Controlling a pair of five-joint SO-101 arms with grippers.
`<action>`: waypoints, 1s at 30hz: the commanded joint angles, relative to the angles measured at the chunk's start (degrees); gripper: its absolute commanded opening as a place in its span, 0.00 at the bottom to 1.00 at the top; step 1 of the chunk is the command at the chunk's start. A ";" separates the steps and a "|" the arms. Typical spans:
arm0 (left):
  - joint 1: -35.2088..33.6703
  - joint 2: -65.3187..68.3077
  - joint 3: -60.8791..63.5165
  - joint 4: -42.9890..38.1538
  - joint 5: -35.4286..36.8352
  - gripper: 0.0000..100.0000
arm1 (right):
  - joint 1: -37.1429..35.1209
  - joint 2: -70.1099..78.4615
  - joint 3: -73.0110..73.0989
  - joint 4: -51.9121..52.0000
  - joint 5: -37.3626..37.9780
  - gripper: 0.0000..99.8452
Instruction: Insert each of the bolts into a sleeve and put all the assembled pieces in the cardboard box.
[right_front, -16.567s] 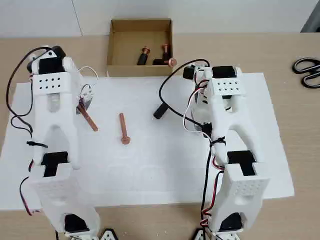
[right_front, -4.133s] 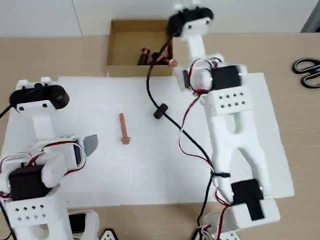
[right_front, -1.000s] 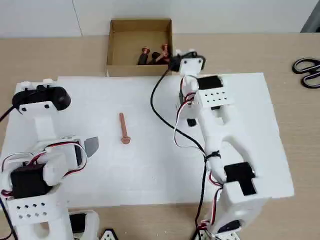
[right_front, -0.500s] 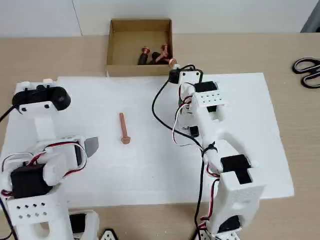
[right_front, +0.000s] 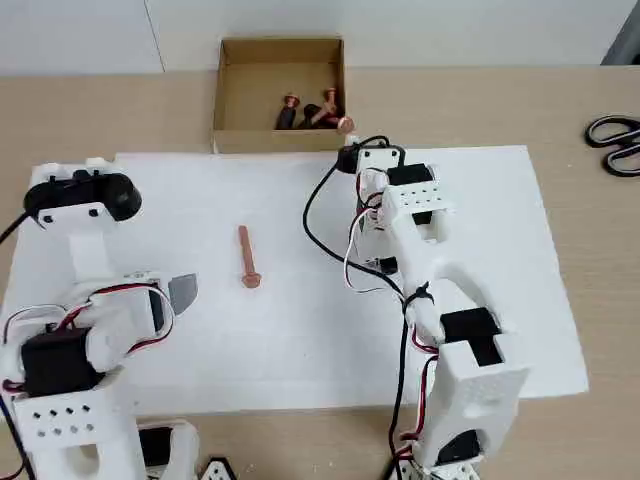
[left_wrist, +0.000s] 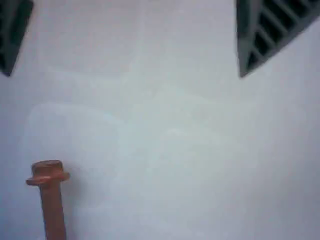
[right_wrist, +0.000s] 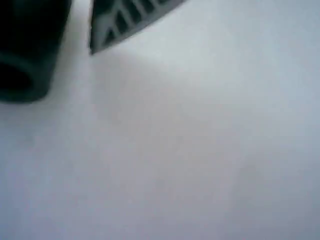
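Observation:
A copper bolt (right_front: 247, 257) lies on the white mat, head toward the arms; it also appears as the bolt (left_wrist: 49, 200) in the left wrist view. My left gripper (right_front: 180, 290) is folded back at the mat's left, open, its two fingertips (left_wrist: 250, 45) wide apart and nothing between them. My right gripper (right_front: 384, 263) hangs under its arm over the mat's middle right, shut on a black sleeve (right_wrist: 27, 55) that sits beside one finger (right_wrist: 125, 20). The cardboard box (right_front: 229, 95) at the back holds three sleeved bolts (right_front: 312, 113).
Scissors (right_front: 615, 143) lie on the wooden table at the far right. The right arm's black cable (right_front: 310, 225) loops over the mat between the bolt and that arm. The white mat (right_front: 300, 340) has bare room in front.
The right arm has drawn back from the box and lowered over the mat; the black sleeve no longer lies at its earlier spot. The left arm, which earlier held a bolt, stays folded back.

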 joint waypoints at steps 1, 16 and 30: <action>-0.44 -0.70 -0.13 -1.32 -0.62 0.27 | 0.48 -0.31 0.70 -1.63 0.62 0.13; 0.00 1.67 -6.37 0.88 -2.55 0.27 | 8.04 -12.09 -5.36 8.13 8.79 0.00; 9.67 56.09 -35.74 3.96 2.11 0.21 | 9.10 -18.07 1.05 10.86 10.73 0.00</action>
